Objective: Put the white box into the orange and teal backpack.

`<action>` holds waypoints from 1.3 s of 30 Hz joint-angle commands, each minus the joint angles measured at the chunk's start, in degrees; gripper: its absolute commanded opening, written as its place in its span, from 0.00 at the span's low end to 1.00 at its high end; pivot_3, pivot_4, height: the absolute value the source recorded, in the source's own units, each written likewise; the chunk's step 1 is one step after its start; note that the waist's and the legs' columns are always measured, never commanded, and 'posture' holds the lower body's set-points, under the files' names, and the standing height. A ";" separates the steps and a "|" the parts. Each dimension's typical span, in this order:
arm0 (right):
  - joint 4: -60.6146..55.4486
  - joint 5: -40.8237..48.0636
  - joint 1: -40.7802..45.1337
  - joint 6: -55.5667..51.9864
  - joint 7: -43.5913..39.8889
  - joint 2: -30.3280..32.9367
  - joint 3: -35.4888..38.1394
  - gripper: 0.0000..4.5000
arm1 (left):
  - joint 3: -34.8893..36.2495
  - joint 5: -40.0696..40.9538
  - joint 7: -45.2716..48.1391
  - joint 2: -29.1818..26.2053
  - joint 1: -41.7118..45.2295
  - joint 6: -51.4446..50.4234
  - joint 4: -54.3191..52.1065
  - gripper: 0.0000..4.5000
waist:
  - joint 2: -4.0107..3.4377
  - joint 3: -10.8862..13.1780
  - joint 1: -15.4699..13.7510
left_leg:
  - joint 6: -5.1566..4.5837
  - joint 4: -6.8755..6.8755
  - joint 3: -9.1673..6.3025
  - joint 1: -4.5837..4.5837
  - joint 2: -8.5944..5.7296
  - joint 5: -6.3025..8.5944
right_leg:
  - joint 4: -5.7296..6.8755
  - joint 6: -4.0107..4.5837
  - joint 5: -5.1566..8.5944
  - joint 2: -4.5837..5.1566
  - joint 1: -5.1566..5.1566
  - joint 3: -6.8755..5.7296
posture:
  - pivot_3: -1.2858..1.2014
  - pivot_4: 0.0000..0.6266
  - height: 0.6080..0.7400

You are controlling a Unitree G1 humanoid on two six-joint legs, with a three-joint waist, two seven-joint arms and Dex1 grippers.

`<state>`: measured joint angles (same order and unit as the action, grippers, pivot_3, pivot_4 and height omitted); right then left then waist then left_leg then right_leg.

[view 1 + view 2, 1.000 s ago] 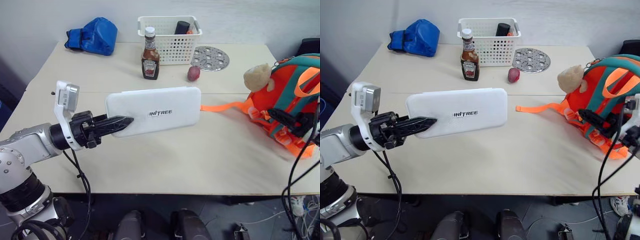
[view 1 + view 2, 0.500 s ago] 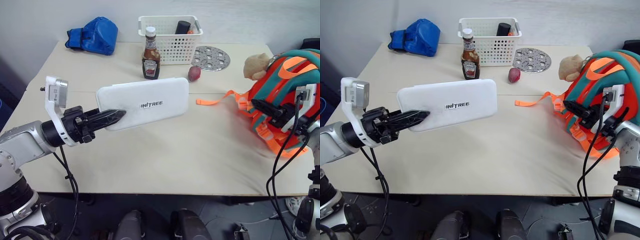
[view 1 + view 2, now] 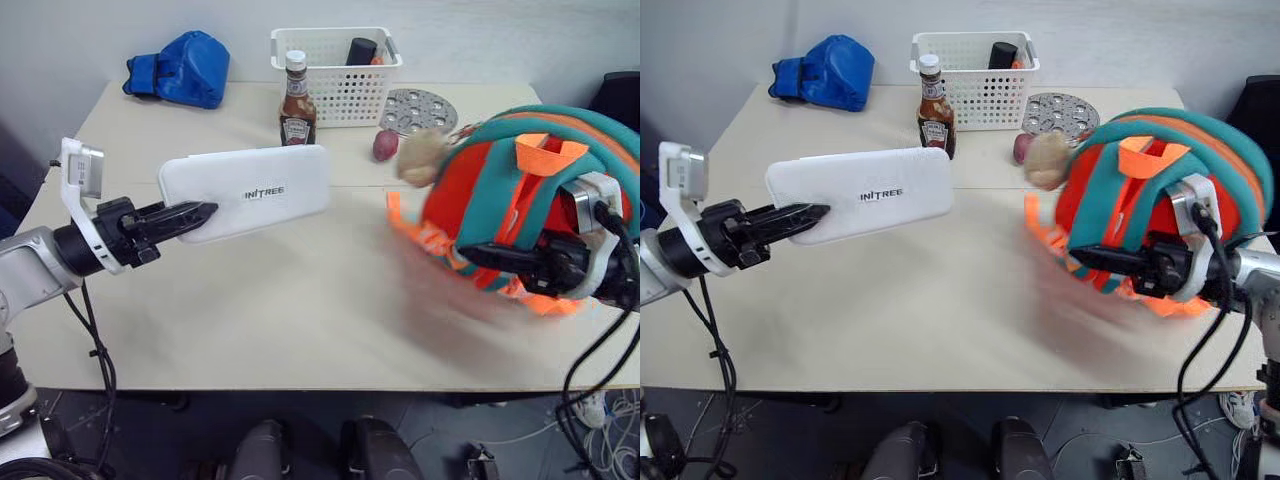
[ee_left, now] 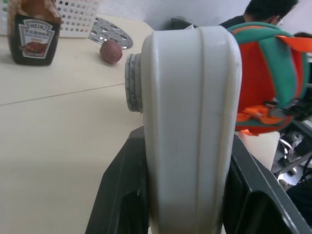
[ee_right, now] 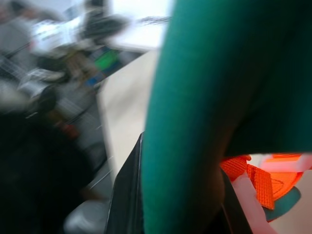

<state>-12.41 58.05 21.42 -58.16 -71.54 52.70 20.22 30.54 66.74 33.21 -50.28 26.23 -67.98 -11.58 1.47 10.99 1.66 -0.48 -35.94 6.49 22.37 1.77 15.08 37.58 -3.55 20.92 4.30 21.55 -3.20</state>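
Over matte beige table [image 3: 300,300], left hand [image 3: 195,215] pinches smooth white box [image 3: 245,190]; right hand [image 3: 1090,262] clamps backpack's [image 3: 1160,200] teal strap.

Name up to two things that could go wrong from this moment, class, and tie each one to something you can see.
The left gripper clamps the white box by one end only, held out level above the table, so it could sag or slip. The right gripper has the orange and teal backpack by a teal strap; hanging from that, the bag could swing and its mouth may not face the box.
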 commanded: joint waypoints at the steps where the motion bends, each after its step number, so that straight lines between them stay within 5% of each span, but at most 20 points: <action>1: -6.94 4.87 -1.72 -1.54 -4.39 3.67 0.42 0.00 | 1.26 -2.86 6.35 -4.46 0.52 4.59 2.57 0.30 | 0.02 0.02 -0.10 | -0.02 0.00 0.00 0.02 -0.01 0.03 | -0.01 0.00 0.00 0.02 0.02 0.00 | 0.52 0.24 1.00; 9: -11.34 6.32 -8.11 -0.65 -15.09 10.09 -0.94 0.00 | -1.83 -9.47 15.70 -8.80 -0.16 10.14 6.99 0.30 | 0.02 0.02 -0.15 | -0.23 0.00 -0.02 0.15 -0.04 0.28 | -0.25 0.00 0.01 0.13 0.03 -0.03 | 0.52 0.24 1.00; 14: -9.55 2.73 -8.49 3.59 -18.21 11.08 -4.39 0.00 | -17.87 -21.09 22.70 -5.86 -0.51 20.16 5.67 0.30 | 0.02 0.02 -0.21 | -0.28 -0.01 -0.01 0.15 -0.08 0.33 | -0.35 -0.01 0.01 0.16 -0.02 -0.04 | 0.52 0.24 1.00; 19: -8.37 2.67 -6.61 4.33 -18.25 10.98 -5.50 0.00 | -24.25 -24.90 24.16 -1.82 5.13 22.93 6.62 0.30 | 0.13 0.09 -0.12 | -0.31 -0.08 -0.03 0.29 -0.05 0.30 | -0.35 -0.01 0.01 0.16 0.06 -0.05 | 0.52 0.24 1.00; 24: -9.21 2.23 -8.52 5.36 -17.92 10.97 -5.51 0.00 | -25.02 -25.10 25.91 0.23 10.51 22.10 8.77 0.30 | 0.13 0.09 0.00 | -0.32 -0.11 -0.07 0.30 -0.05 0.30 | -0.27 -0.01 0.01 0.15 0.07 -0.13 | 0.52 0.24 1.00; 33: -9.18 0.02 -11.15 8.33 -16.77 10.37 -5.71 0.00 | -18.60 -13.31 35.64 -5.93 14.42 12.13 4.24 0.30 | 0.17 0.11 -0.13 | -0.31 -0.27 -0.11 0.33 -0.04 0.25 | -0.14 -0.04 0.02 0.12 0.06 -0.22 | 0.52 0.24 1.00; 39: -9.10 -0.78 -11.16 9.40 -16.21 9.90 -6.36 0.00 | -20.60 -14.75 36.67 -6.02 16.92 13.23 2.64 0.30 | 0.18 0.12 -0.24 | -0.29 -0.32 -0.18 0.27 -0.08 0.16 | -0.08 -0.04 0.02 0.15 -0.05 -0.23 | 0.52 0.24 1.00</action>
<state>-20.23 56.94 10.21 -49.64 -87.51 62.81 13.89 9.86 51.22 68.09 -56.26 41.10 -56.16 -6.44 1.65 11.10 1.41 -0.77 -36.26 6.30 22.63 1.69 15.23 37.52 -3.59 20.94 4.44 21.51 -3.43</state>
